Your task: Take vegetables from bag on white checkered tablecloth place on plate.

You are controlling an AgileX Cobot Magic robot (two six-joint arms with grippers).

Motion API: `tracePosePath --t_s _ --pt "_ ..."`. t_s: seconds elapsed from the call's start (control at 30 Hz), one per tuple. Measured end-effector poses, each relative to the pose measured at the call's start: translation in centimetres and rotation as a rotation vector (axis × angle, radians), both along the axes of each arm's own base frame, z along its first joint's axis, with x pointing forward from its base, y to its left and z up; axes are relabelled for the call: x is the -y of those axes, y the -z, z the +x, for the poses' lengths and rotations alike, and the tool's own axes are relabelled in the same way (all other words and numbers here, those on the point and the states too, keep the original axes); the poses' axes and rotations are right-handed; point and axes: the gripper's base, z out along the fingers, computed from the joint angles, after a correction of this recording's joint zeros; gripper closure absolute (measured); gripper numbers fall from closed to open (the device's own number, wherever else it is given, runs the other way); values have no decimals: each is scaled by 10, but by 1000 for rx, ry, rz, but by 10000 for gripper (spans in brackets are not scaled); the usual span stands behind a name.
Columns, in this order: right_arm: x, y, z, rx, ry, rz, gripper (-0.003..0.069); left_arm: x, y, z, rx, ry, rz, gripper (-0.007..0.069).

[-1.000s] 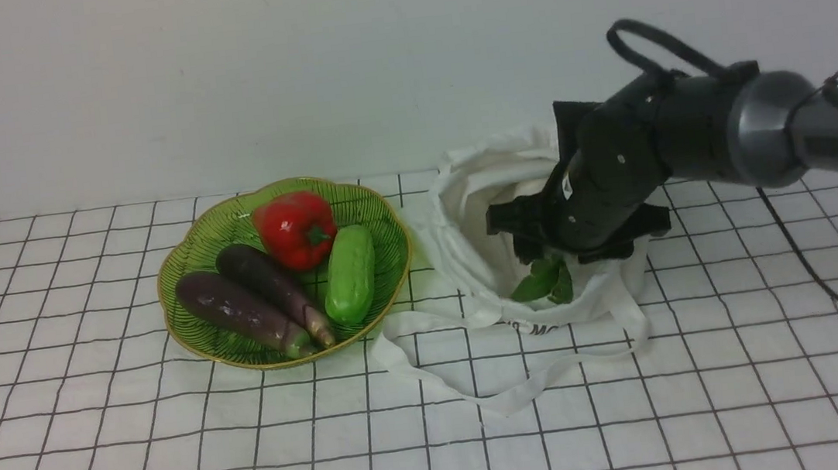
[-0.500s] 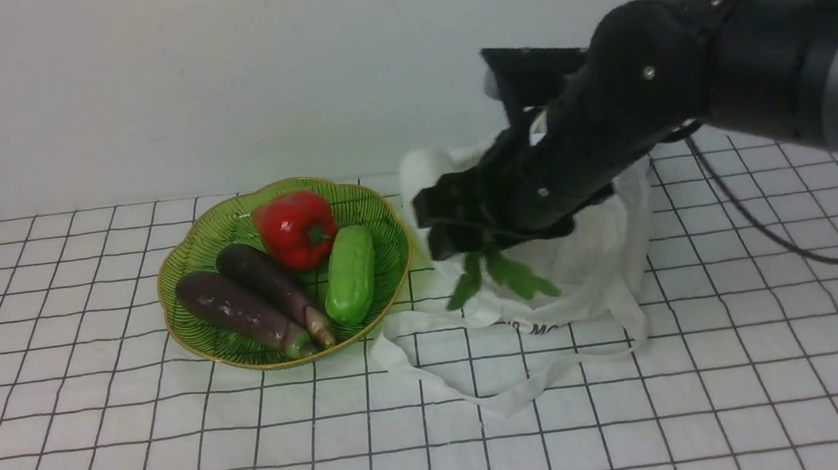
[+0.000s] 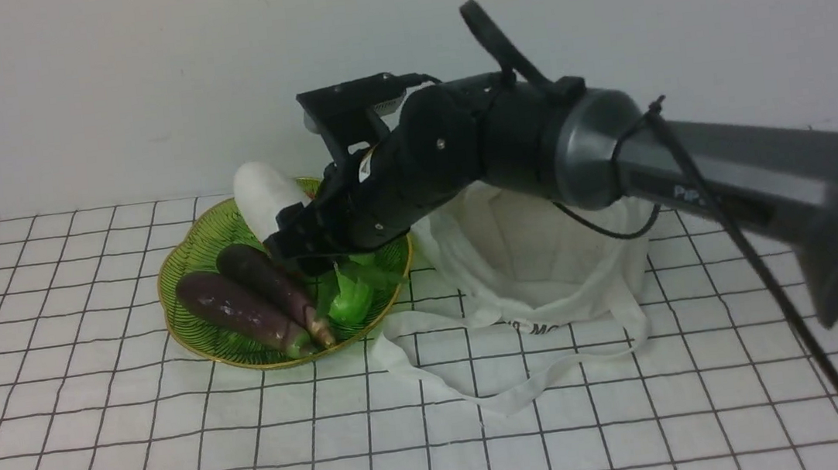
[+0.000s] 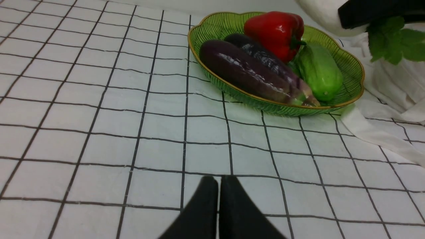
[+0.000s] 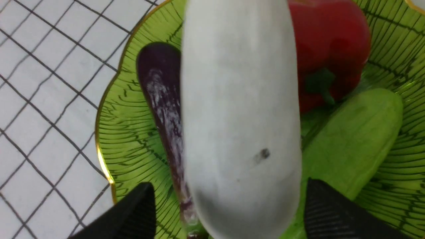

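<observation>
My right gripper (image 3: 303, 243) is opening around the white radish (image 3: 267, 196), which is tilted above the green plate (image 3: 189, 267). The white end points up and back, and the green leaves (image 3: 364, 272) hang below the gripper. In the right wrist view the radish (image 5: 239, 99) fills the space between my black fingers (image 5: 332, 212), over the plate (image 5: 132, 139). The white cloth bag (image 3: 538, 254) lies slumped to the right of the plate on the checkered tablecloth (image 3: 176, 447). My left gripper (image 4: 219, 181) is shut and empty, low over the cloth in front of the plate (image 4: 206, 30).
Two purple eggplants (image 3: 236, 309) and a green cucumber (image 3: 352, 300) lie in the plate, with a red pepper (image 4: 275, 30) at the back. The bag's straps (image 3: 514, 396) trail forward. A white wall stands behind.
My right arm has lifted the radish out of the bag and carried it left, from above the bag to over the plate. The bag has kept about the same shape.
</observation>
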Motion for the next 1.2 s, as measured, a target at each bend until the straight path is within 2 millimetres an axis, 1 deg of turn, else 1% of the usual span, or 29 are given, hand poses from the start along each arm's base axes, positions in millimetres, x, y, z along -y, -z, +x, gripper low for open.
tracePosePath --t_s 0.03,0.07,0.13,0.17,0.27,0.3,0.33,0.37,0.43,0.5,0.53,0.57,0.6,0.63,0.67,0.7,0.73,0.77,0.8,0.87,0.9,0.93,1.03,1.13,1.17,1.2 --pt "-1 2 1 -1 -2 -5 95 0 0 0 0 0 0 632" --pt "-1 4 2 -5 -4 -12 44 0 0 0 0 0 0 632" --pt "-1 2 2 -12 -12 -23 -8 0 0 0 0 0 0 632" --pt "-2 1 1 -15 -15 -25 -15 0 0 0 0 0 0 632" --pt "0 -13 0 -37 -33 -38 -30 0 0 0 0 0 0 632" --pt "2 -22 -1 -50 -44 -49 -31 0 0 0 0 0 0 632" --pt "6 -36 -3 -62 -58 -62 -26 0 0 0 0 0 0 632" --pt "6 -36 -2 -62 -57 -62 -26 0 0 0 0 0 0 632" --pt "19 -79 -9 -63 -87 -98 27 0 0 0 0 0 0 632" --pt "33 -118 -14 -33 -93 -107 107 0 0 0 0 0 0 632" --pt "38 -133 -16 -4 -89 -101 137 0 0 0 0 0 0 632" --pt "51 -166 -22 72 -72 -81 230 0 0 0 0 0 0 632" --pt "58 -182 -25 111 -59 -74 281 0 0 0 0 0 0 632" --pt "63 -192 -28 136 -52 -65 323 0 0 0 0 0 0 632" --pt "73 -210 -36 178 -38 -60 408 0 0 0 0 0 0 632" --pt "81 -224 -43 209 -27 -59 481 0 0 0 0 0 0 632" --pt "88 -234 -49 232 -18 -63 537 0 0 0 0 0 0 632" --pt "100 -250 -62 268 -4 -69 607 0 0 0 0 0 0 632" --pt "107 -258 -70 284 3 -72 630 0 0 0 0 0 0 632" --pt "125 -273 -93 307 13 -78 659 0 0 0 0 0 0 632" --pt "127 -274 -95 309 15 -81 662 0 0 0 0 0 0 632" --pt "140 -276 -112 304 18 -98 669 0 0 0 0 0 0 632" --pt "171 -285 -153 312 35 -103 672 0 0 0 0 0 0 632" --pt "196 -264 -188 250 45 -131 673 0 0 0 0 0 0 632" --pt "208 -257 -205 248 50 -126 673 0 0 0 0 0 0 632" --pt "215 -240 -214 241 51 -129 673 0 0 0 0 0 0 632"
